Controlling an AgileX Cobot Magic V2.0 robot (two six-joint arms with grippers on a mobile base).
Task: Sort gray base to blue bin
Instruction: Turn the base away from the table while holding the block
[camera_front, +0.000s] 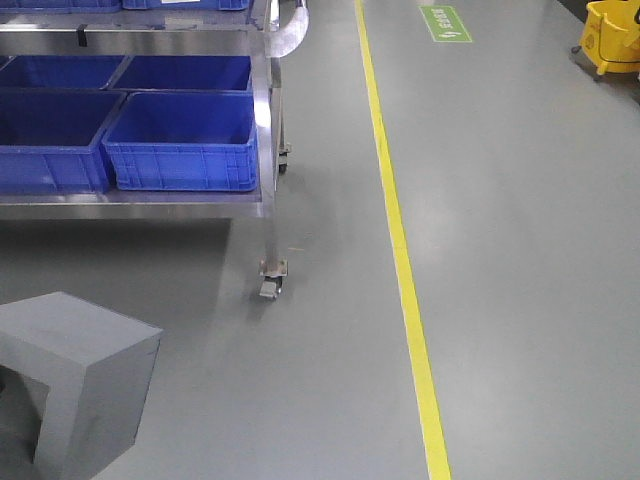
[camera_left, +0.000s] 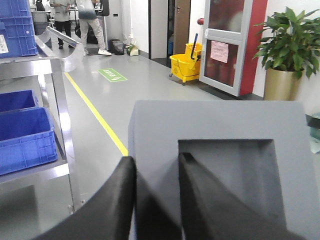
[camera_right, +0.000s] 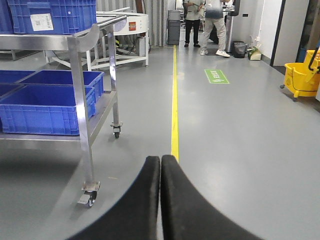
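The left pincer (camera_left: 156, 165) is pinching the gray base (camera_left: 215, 125) by one thin wall. One finger lies against the block's outer side and the other sits inside the square recess, so the grip is well off the block's middle. The right pincer (camera_right: 160, 160) is pressed together, holds nothing, and points down the open floor (camera_right: 240, 150). In the front view the base appears to hang low at the near left, clear of the floor and well apart from the cart (camera_front: 264, 120). The blue bin (camera_front: 180, 145) that seems the likeliest target sits at the right front corner of the cart's lower shelf (camera_front: 130, 205), with more blue bins touching it behind and to its left. The main risk is probably the hold itself: with most of the block's weight to one side of the fingers, a quick swing could twist it in the grip or let it slide out and drop short of the shelf edge. The upper shelf (camera_front: 130, 42) overhangs the bin and leaves a tight way in, so a high approach could knock the block against the steel rail or the corner post. The cart stands on casters (camera_front: 272, 280), and a bump might roll it. Since the bins touch, a release too far left could put the base in the wrong one.
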